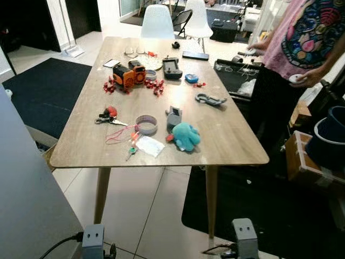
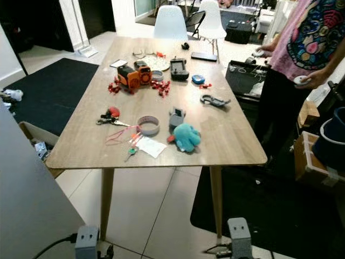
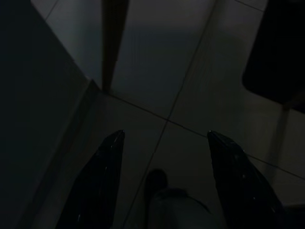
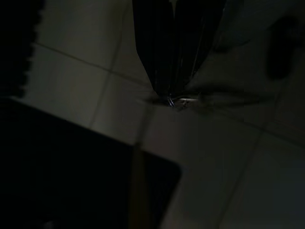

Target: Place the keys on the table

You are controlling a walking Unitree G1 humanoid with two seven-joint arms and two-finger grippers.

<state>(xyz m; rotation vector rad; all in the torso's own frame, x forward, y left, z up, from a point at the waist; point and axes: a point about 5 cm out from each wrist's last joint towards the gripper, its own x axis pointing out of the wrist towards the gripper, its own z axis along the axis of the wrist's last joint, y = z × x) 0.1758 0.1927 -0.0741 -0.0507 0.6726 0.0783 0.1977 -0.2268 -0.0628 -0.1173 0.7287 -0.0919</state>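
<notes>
In the dark right wrist view, my right gripper (image 4: 174, 91) hangs over the tiled floor. Its two black fingers are pressed together on a small metal ring of keys (image 4: 175, 100) that sticks out at their tips. My left gripper (image 3: 164, 138) hangs low over the floor tiles with its fingers (image 3: 107, 157) wide apart and nothing between them. The wooden table (image 1: 226, 145) stands in front of me. Another bunch of keys with a red fob (image 1: 108, 116) lies near its left edge. Both forearms (image 1: 245, 237) show at the bottom of the eye views, below the table's near edge.
The table holds a teal plush toy (image 1: 186, 136), a tape roll (image 1: 146, 124), an orange device (image 1: 129, 74), red pieces and more. A person (image 1: 302, 48) stands at the right side beside boxes (image 1: 304, 159). White chairs (image 1: 157, 22) stand at the far end, and a grey panel (image 1: 27, 205) rises on my left.
</notes>
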